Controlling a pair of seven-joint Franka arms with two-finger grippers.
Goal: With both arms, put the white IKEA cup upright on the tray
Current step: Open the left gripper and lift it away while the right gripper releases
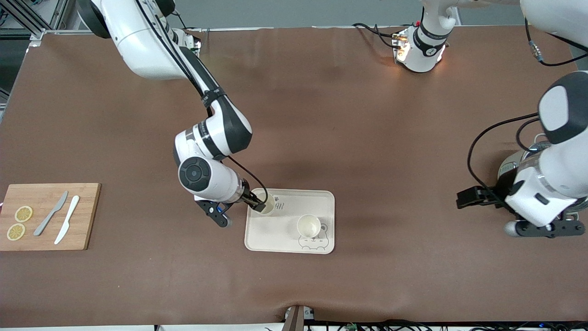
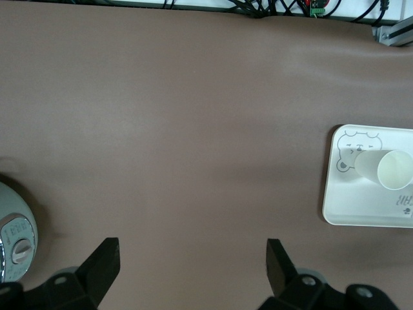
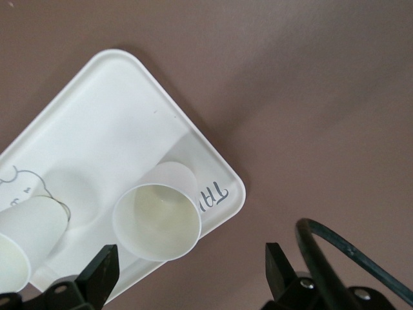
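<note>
The cream-white tray point(image 1: 321, 200) with a bear face lies near the middle of the table. Two white cups stand on it, mouths up. One cup point(image 1: 308, 225) stands by the bear face. The other cup point(image 1: 267, 204) stands at the tray's corner toward the right arm's end. My right gripper point(image 1: 256, 202) is open right beside this cup. In the right wrist view the cup point(image 3: 157, 217) sits just clear of my open right gripper point(image 3: 190, 261), on the tray point(image 3: 103, 123). My left gripper point(image 1: 462, 199) is open and empty, high over bare table, and waits point(image 2: 190, 248).
A wooden cutting board point(image 1: 87, 216) with two knives point(image 1: 51, 213) and two lemon slices point(image 1: 23, 214) lies toward the right arm's end. A round grey metal device point(image 2: 13, 234) sits under the left arm point(image 1: 511, 166). The left wrist view shows the tray point(image 2: 348, 210) with one cup point(image 2: 386, 169).
</note>
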